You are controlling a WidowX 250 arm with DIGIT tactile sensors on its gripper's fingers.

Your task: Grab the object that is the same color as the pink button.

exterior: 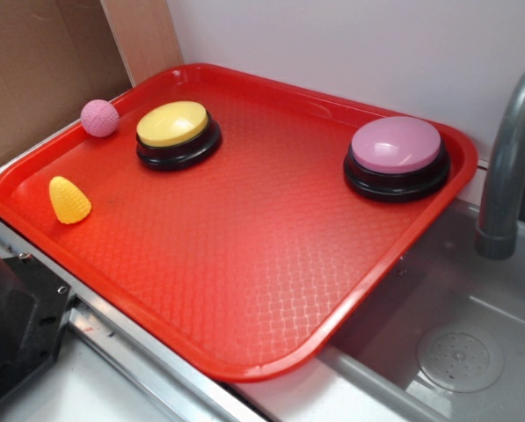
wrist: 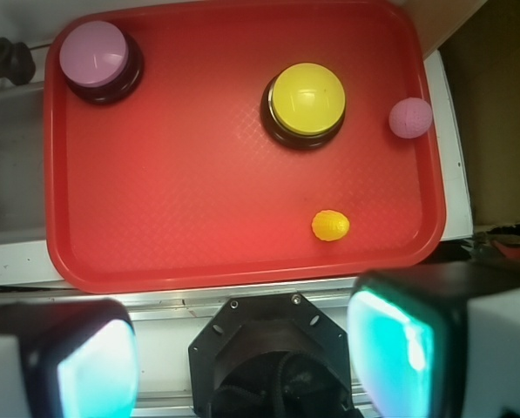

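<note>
Gripper [wrist: 242, 361] in wrist view: two pale blocky fingers [wrist: 416, 348] with glossy teal-lit pads at the bottom corners, dark octagonal mount between them. Jaws stand wide, nothing between them. It hangs off the tray's near edge, well apart from every object.

Tray [exterior: 244, 290]: red plastic, rectangular with rounded corners and a raised rim, floor embossed with a fine woven pattern. It lies on a pale surface [exterior: 95, 387], one end overhanging a grey sink [exterior: 438, 334].

Cone [exterior: 69, 200]: yellow, stubby, rounded tip, bumpy skin, lying near the tray's near-left rim in the exterior view.

Ball [exterior: 99, 118]: small, pink, matte, dimpled all over. Sits at the tray's far-left edge, touching or just against the rim, just beside the yellow button but apart from it. In wrist view the ball [wrist: 411, 117] is at the right rim.

Yellow button [exterior: 178, 134]: smooth, low yellow dome on a black circular base, glossy.

Pink button [exterior: 397, 156]: same shape, pink-lilac dome on a black base, in the tray's far-right corner, well apart from the ball.

Faucet [exterior: 508, 167]: grey curved pipe, right of the tray over the sink. Cardboard [exterior: 42, 70] stands behind the far-left corner.
</note>
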